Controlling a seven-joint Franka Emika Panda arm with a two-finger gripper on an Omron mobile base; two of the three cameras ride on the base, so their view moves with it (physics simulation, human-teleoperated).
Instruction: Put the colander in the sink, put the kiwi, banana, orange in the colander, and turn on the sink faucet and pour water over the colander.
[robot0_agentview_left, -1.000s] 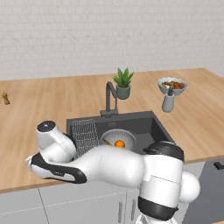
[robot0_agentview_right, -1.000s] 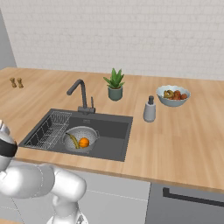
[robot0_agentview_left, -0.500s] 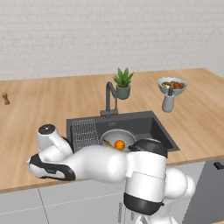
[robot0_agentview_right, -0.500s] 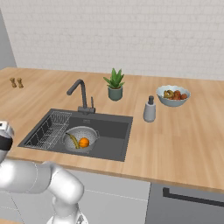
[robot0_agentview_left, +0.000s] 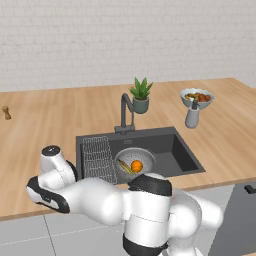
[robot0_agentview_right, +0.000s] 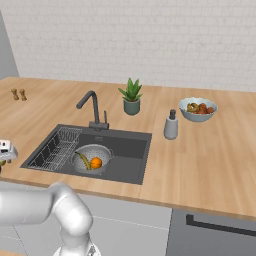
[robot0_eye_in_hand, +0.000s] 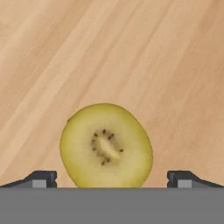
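The kiwi (robot0_eye_in_hand: 106, 145) is seen at the lower centre of the hand view, lying cut face up on the wooden counter (robot0_eye_in_hand: 131, 52), between the two fingertips of the gripper (robot0_eye_in_hand: 112, 179), which are spread wide to either side and are not touching it. Nothing is held. In the left base view the colander (robot0_agentview_left: 134, 161) is set in the sink (robot0_agentview_left: 175, 150) at the centre of the frame, with the orange (robot0_agentview_left: 136, 166) and the banana (robot0_agentview_left: 125, 167) already inside; the sink faucet (robot0_agentview_left: 124, 111) stands just behind, and no water is seen running.

A slip is judged the main risk: the fruit is round and smooth, so if the fingers are closed off-centre or too high it could be squeezed out sideways and rolled along the counter. A grip made too low could be stopped by the wood.

No brand, label or writing can be read anywhere.
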